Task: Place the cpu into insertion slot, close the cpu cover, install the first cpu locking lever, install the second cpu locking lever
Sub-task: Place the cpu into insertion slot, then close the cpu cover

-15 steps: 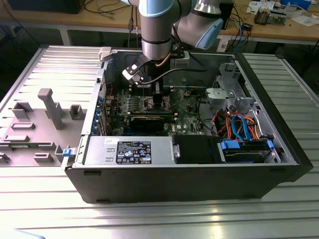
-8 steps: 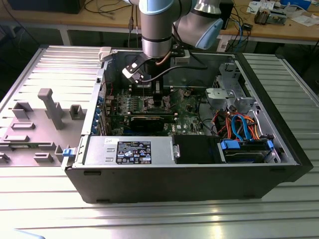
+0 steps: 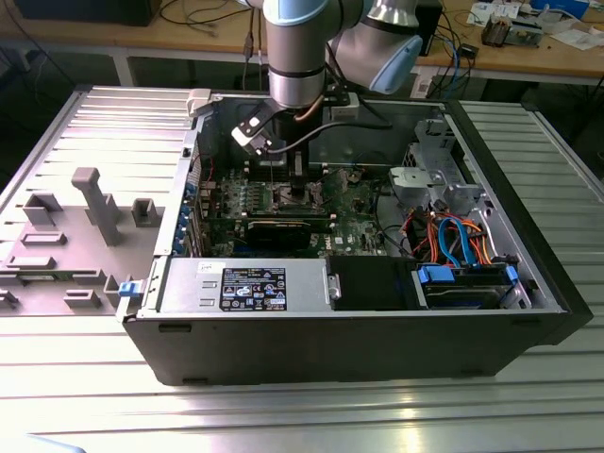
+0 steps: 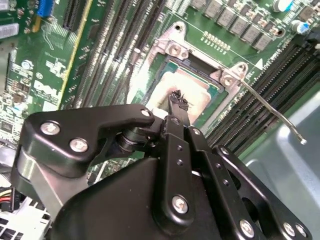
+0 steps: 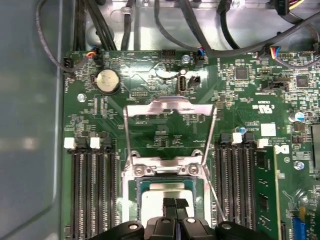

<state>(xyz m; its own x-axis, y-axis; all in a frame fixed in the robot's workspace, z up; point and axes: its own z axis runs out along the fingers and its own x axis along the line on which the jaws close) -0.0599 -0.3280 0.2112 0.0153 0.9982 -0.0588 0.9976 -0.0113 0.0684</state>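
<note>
An open computer case (image 3: 359, 340) is seen lying in the middle of the ridged metal surface (image 3: 283, 415), with a grey fixture (image 3: 94, 203) set nearer the surface's edge at the exterior view's left. The arm is lowered into the case and the tool (image 3: 300, 189) is held over the green motherboard (image 5: 240, 110). In both wrist views the fingertips (image 5: 169, 204) are seen pressed together with almost no gap, and nothing is pinched between them. They are placed right over the silver top of the cpu (image 4: 200, 102); whether the top is actually touched cannot be told. The cpu is found seated flat in the insertion slot (image 5: 136, 192), which is located mid-board between two banks of long memory slots (image 5: 92, 190). The cpu cover (image 5: 170, 106) is swung up and open on its hinge at the slot's far edge, and green board is seen through its square cut-out. A thin wire locking lever (image 4: 270, 107) is left unlatched and is angled out over the memory slots beside the slot. A round coin battery (image 5: 107, 81) is seated near the board's far edge.
</note>
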